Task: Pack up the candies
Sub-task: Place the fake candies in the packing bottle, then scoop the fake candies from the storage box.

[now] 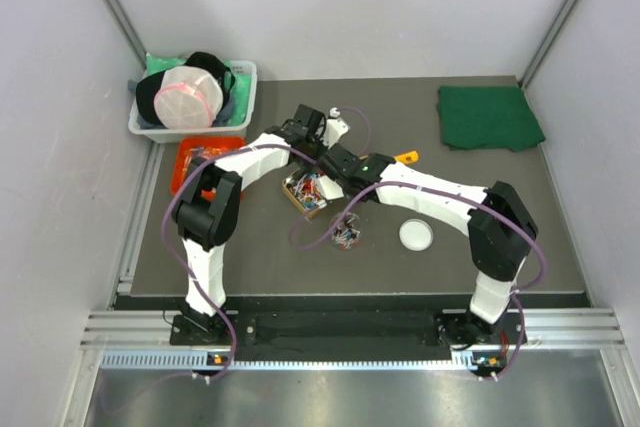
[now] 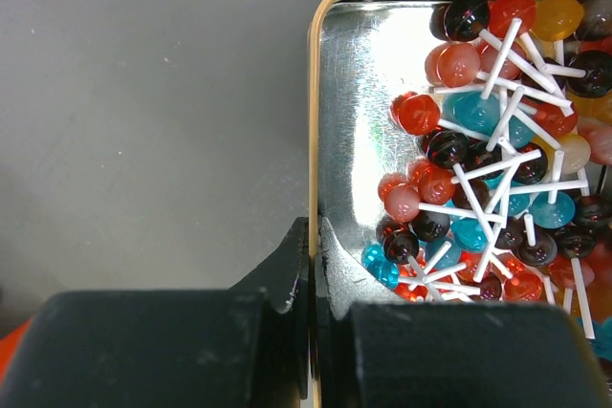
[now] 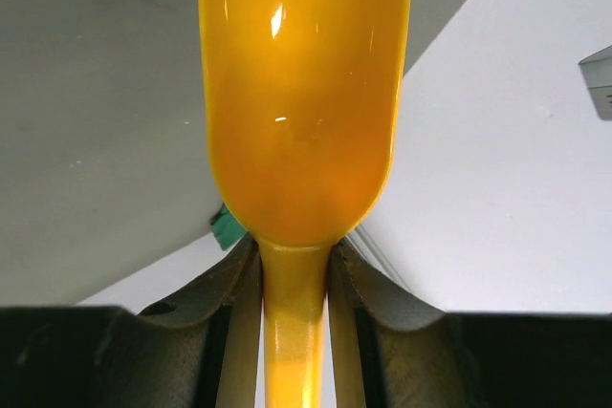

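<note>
The candies [image 2: 483, 155] are small round lollipops in red, blue, dark and orange with white sticks. They are heaped in a shiny metal tin [image 2: 344, 93] with a tan rim. My left gripper [image 2: 314, 236] is shut on the tin's side wall, one finger outside and one inside. In the top view the tin [image 1: 308, 193] sits mid-table under the crossing arms. My right gripper [image 3: 295, 255] is shut on the handle of the orange scoop [image 3: 301, 93], held up off the table with its bowl pointing left toward the tin. The scoop's handle end pokes out beside the right arm.
A small round cup [image 1: 346, 234] holding a few candies stands in front of the tin, with a white lid [image 1: 416, 235] to its right. A green cloth [image 1: 488, 117] lies back right. A white bin [image 1: 190, 99] of items and an orange tray [image 1: 200, 155] are back left.
</note>
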`<act>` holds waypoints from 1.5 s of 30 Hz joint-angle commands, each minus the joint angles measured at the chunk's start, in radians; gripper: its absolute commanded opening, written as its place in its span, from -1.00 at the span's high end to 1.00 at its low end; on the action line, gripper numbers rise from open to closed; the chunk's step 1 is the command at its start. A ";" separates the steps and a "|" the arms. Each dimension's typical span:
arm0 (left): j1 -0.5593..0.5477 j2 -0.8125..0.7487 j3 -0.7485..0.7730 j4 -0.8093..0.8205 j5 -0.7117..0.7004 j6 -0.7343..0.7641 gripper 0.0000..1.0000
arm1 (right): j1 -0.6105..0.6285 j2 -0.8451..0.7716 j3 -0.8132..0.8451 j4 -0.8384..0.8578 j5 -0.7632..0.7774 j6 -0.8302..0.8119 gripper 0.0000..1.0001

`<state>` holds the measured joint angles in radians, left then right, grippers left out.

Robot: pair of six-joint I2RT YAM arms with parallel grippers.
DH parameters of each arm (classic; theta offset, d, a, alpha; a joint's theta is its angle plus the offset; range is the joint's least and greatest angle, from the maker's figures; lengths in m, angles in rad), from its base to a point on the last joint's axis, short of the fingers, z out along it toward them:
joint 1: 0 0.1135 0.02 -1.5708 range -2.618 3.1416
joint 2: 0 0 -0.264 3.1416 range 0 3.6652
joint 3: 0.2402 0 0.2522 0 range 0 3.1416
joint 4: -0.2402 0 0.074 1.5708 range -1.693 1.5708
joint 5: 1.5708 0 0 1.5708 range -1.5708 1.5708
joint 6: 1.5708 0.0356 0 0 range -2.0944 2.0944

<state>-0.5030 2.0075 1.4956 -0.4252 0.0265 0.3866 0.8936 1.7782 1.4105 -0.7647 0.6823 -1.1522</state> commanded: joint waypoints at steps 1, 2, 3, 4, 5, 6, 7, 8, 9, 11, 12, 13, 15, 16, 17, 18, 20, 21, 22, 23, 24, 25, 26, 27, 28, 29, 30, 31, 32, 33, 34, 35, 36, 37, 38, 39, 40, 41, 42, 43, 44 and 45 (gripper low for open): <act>-0.023 -0.093 0.041 0.006 0.019 0.021 1.00 | -0.007 0.027 0.021 0.122 0.086 -0.055 1.00; -0.026 -0.095 0.041 0.003 0.024 0.023 1.00 | -0.007 0.033 0.022 0.123 0.094 -0.058 1.00; -0.029 -0.096 0.041 0.002 0.024 0.024 1.00 | -0.007 0.039 0.022 0.136 0.098 -0.064 1.00; -0.031 -0.098 0.041 0.002 0.023 0.024 1.00 | -0.007 0.049 0.021 0.143 0.105 -0.069 1.00; -0.034 -0.098 0.043 -0.001 0.024 0.024 1.00 | -0.007 0.055 0.021 0.149 0.114 -0.073 1.00; -0.035 -0.098 0.045 -0.001 0.024 0.023 1.00 | -0.007 0.059 0.018 0.169 0.120 -0.086 1.00; -0.037 -0.098 0.045 -0.004 0.027 0.024 1.00 | -0.007 0.072 0.015 0.179 0.128 -0.093 1.00; -0.039 -0.098 0.045 -0.004 0.027 0.024 1.00 | -0.007 0.076 0.012 0.188 0.135 -0.101 1.00; -0.040 -0.098 0.045 -0.004 0.027 0.024 1.00 | -0.007 0.081 0.010 0.194 0.137 -0.109 1.00; -0.042 -0.099 0.045 -0.006 0.029 0.024 1.00 | -0.005 0.101 0.013 0.206 0.146 -0.116 1.00; -0.045 -0.098 0.045 -0.006 0.029 0.024 1.00 | -0.005 0.107 0.012 0.212 0.154 -0.130 1.00; -0.043 -0.098 0.043 -0.006 0.029 0.024 1.00 | -0.004 0.112 0.010 0.231 0.157 -0.139 1.00; -0.046 -0.096 0.043 -0.006 0.029 0.023 1.00 | 0.004 0.119 0.004 0.242 0.161 -0.159 1.00; -0.046 -0.095 0.043 -0.007 0.027 0.024 1.00 | 0.007 0.121 0.002 0.246 0.161 -0.164 1.00; -0.048 -0.095 0.043 -0.007 0.029 0.024 1.00 | 0.013 0.127 0.002 0.246 0.163 -0.167 1.00; -0.049 -0.093 0.043 -0.007 0.029 0.023 1.00 | 0.021 0.130 0.002 0.246 0.161 -0.173 1.00; -0.052 -0.090 0.043 -0.006 0.027 0.024 1.00 | 0.030 0.136 0.002 0.252 0.163 -0.181 1.00; -0.051 -0.090 0.041 -0.007 0.027 0.023 1.00 | 0.039 0.141 -0.001 0.252 0.163 -0.188 1.00; -0.054 -0.087 0.045 -0.007 0.026 0.023 1.00 | 0.044 0.139 -0.002 0.245 0.161 -0.191 1.00; -0.052 -0.085 0.045 -0.007 0.024 0.021 1.00 | 0.047 0.138 -0.016 0.254 0.158 -0.198 1.00; -0.052 -0.084 0.043 -0.006 0.021 0.021 1.00 | 0.057 0.135 -0.024 0.255 0.160 -0.214 1.00; -0.052 -0.082 0.043 -0.006 0.021 0.021 1.00 | 0.064 0.129 -0.031 0.254 0.161 -0.218 1.00; -0.052 -0.082 0.045 -0.006 0.018 0.021 1.00 | 0.071 0.125 -0.041 0.251 0.155 -0.221 1.00; -0.054 -0.082 0.043 -0.007 0.018 0.021 1.00 | 0.076 0.118 -0.044 0.234 0.151 -0.221 1.00; -0.052 -0.082 0.043 -0.006 0.019 0.021 1.00 | 0.085 0.115 -0.045 0.223 0.146 -0.218 1.00; -0.052 -0.084 0.041 -0.006 0.020 0.021 1.00 | 0.088 0.110 -0.048 0.210 0.143 -0.215 1.00; -0.052 -0.085 0.041 -0.006 0.018 0.020 1.00 | 0.093 0.109 -0.050 0.193 0.143 -0.210 1.00; -0.052 -0.084 0.040 -0.006 0.019 0.020 1.00 | 0.096 0.101 -0.053 0.183 0.140 -0.208 1.00; -0.054 -0.084 0.040 -0.006 0.018 0.020 1.00 | 0.096 0.098 -0.053 0.173 0.134 -0.205 1.00; -0.054 -0.084 0.040 -0.006 0.019 0.018 1.00 | 0.096 0.099 -0.051 0.166 0.129 -0.199 1.00; -0.052 -0.085 0.038 -0.004 0.023 0.018 1.00 | 0.096 0.096 -0.050 0.153 0.122 -0.196 1.00; -0.054 -0.084 0.038 -0.006 0.023 0.018 1.00 | 0.096 0.095 -0.047 0.151 0.117 -0.190 1.00; -0.052 -0.084 0.038 -0.006 0.023 0.018 1.00 | 0.096 0.095 -0.044 0.143 0.111 -0.184 1.00; -0.054 -0.084 0.038 -0.006 0.023 0.018 1.00 | 0.096 0.095 -0.038 0.127 0.090 -0.176 1.00; -0.054 -0.084 0.037 -0.006 0.024 0.017 1.00 | 0.096 0.098 -0.021 0.111 0.074 -0.152 1.00; -0.054 -0.085 0.038 -0.006 0.026 0.015 1.00 | 0.096 0.099 -0.010 0.099 0.062 -0.141 1.00; -0.052 -0.087 0.037 -0.006 0.027 0.015 1.00 | 0.096 0.101 -0.001 0.081 0.031 -0.130 1.00; -0.054 -0.088 0.035 -0.004 0.027 0.015 1.00 | 0.094 0.102 0.016 0.073 0.017 -0.107 1.00; -0.052 -0.090 0.034 -0.006 0.027 0.014 1.00 | 0.093 0.102 0.024 0.067 0.004 -0.097 1.00; -0.054 -0.092 0.031 -0.004 0.027 0.015 1.00 | 0.090 0.101 0.030 0.055 -0.028 -0.087 1.00; -0.054 -0.093 0.029 -0.003 0.026 0.015 1.00 | 0.085 0.099 0.034 0.061 -0.038 -0.084 1.00; -0.054 -0.093 0.023 -0.003 0.026 0.015 1.00 | 0.084 0.096 0.030 0.068 -0.044 -0.090 1.00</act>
<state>-0.5434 1.9934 1.4960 -0.4816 0.0216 0.4126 0.9764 1.9060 1.3960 -0.6518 0.7494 -1.2758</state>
